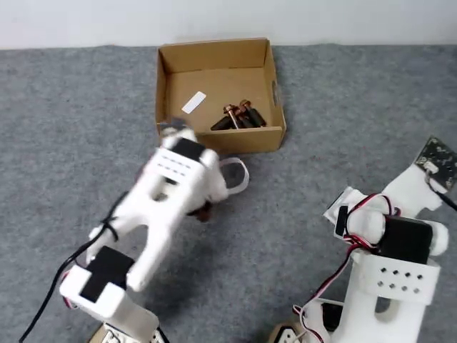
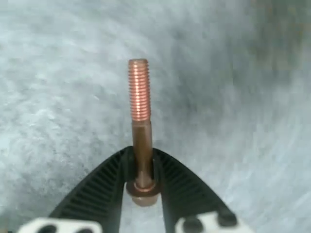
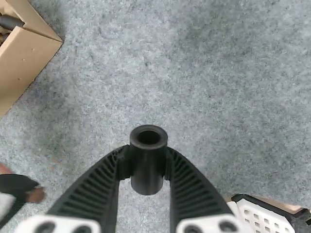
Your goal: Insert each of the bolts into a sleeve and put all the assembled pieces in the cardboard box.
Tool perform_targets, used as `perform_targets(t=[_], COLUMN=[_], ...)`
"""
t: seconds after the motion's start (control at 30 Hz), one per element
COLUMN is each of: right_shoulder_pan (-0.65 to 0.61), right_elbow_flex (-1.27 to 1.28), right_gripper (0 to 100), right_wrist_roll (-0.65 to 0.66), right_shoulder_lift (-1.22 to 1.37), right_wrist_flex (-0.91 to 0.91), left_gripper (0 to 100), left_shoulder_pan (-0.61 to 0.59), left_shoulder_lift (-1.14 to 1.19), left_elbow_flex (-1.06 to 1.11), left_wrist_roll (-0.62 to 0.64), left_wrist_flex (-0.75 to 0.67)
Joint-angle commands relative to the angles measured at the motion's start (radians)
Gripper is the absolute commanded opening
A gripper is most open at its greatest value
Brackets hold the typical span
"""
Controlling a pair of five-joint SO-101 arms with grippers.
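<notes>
Holds a copper-coloured threaded metal bolt [image 2: 140,111] near its head in the clenched left gripper [image 2: 142,158], shank jutting past the tips. Grips a short black cylindrical sleeve [image 3: 148,172] in the right gripper [image 3: 147,158], bore facing ahead. Probably risks jamming on the bore rim if the axes tilt; may pivot the bolt on so short a hold. Leaves open grey carpet [image 3: 218,73] ahead of both tools; keeps the brown cardboard box [image 3: 22,63] forward and aside, its wall an edge to clear.

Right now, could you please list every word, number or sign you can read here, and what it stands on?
No text can be read.
The white slip in the cardboard box: too small to tell whether it bears print.
The bolt and the sleeve: no markings show.
</notes>
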Motion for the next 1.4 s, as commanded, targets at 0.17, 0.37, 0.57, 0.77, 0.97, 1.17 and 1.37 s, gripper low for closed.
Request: perform_targets(t=[0.17,0.37,0.57,0.77,0.97,1.17,1.37], right_shoulder_pan=[0.013,0.012,0.012,0.012,0.012,0.012,0.012], right_elbow_flex=[-0.008,-0.008,-0.008,-0.008,-0.008,-0.008,-0.008], right_gripper=[0.8,0.8,0.8,0.8,0.8,0.8,0.8], right_wrist_roll=[0.003,0.003,0.003,0.003,0.003,0.003,0.005], right_shoulder_lift=[-0.019,-0.018,-0.019,-0.019,-0.019,-0.019,-0.019], right_wrist_flex=[0.039,0.039,0.039,0.039,0.039,0.039,0.039], left_gripper=[1,1,1,3,17,19,19], left_shoulder_pan=[-0.203,-0.233,-0.233,-0.232,-0.212,-0.199,-0.199], left_shoulder_lift=[-0.051,-0.051,-0.049,-0.049,-0.049,-0.052,-0.061], left_elbow_flex=[-0.054,-0.054,-0.054,-0.053,-0.053,-0.053,-0.059], left_wrist_roll=[0.356,0.402,0.474,0.476,0.47,0.442,-0.072], left_wrist_flex=[0.003,-0.018,-0.017,-0.014,0.02,0.046,0.153])
